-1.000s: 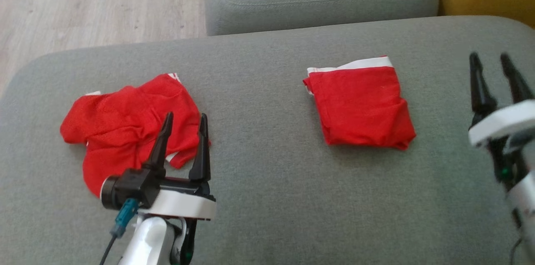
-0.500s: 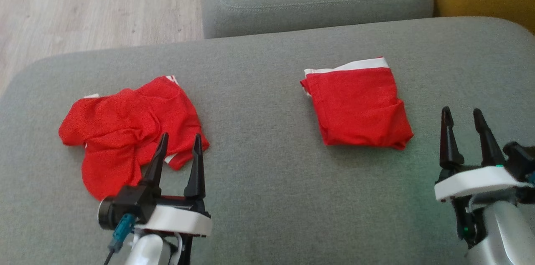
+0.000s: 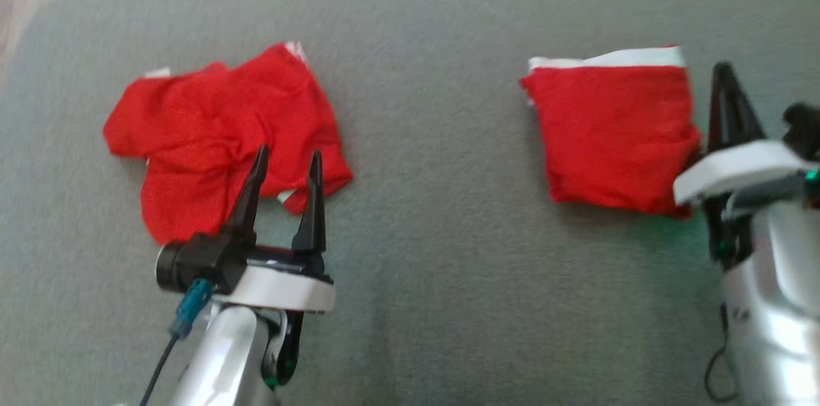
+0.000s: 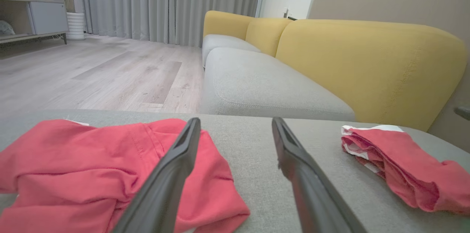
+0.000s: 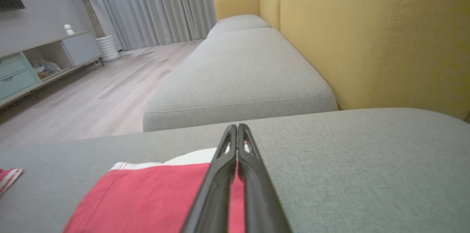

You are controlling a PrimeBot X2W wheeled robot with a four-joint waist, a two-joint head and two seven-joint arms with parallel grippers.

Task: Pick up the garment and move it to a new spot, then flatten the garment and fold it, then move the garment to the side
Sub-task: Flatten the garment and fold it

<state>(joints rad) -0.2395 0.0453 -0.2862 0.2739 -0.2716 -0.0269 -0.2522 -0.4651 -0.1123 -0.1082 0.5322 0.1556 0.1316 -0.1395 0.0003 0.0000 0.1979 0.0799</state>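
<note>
A grey sofa cushion (image 3: 435,137) meets a yellow backrest (image 4: 367,67). The left gripper (image 3: 288,159) hovers, fingers apart and empty, over the crumpled garment (image 3: 211,130) near the left edge. The right gripper (image 3: 724,73), fingers together and empty, is beside the folded garment (image 3: 608,130).

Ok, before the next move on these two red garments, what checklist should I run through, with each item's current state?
1. Jaws of left gripper open: ok.
2. It reaches the crumpled garment: ok, poised at its near edge.
3. That garment flat: not ok, bunched.
4. The folded garment neat on the cushion: ok.
5. Jaws of right gripper open: not ok, shut.
6. It is free of cloth: cannot tell; its tips sit over the folded garment's edge.
</note>
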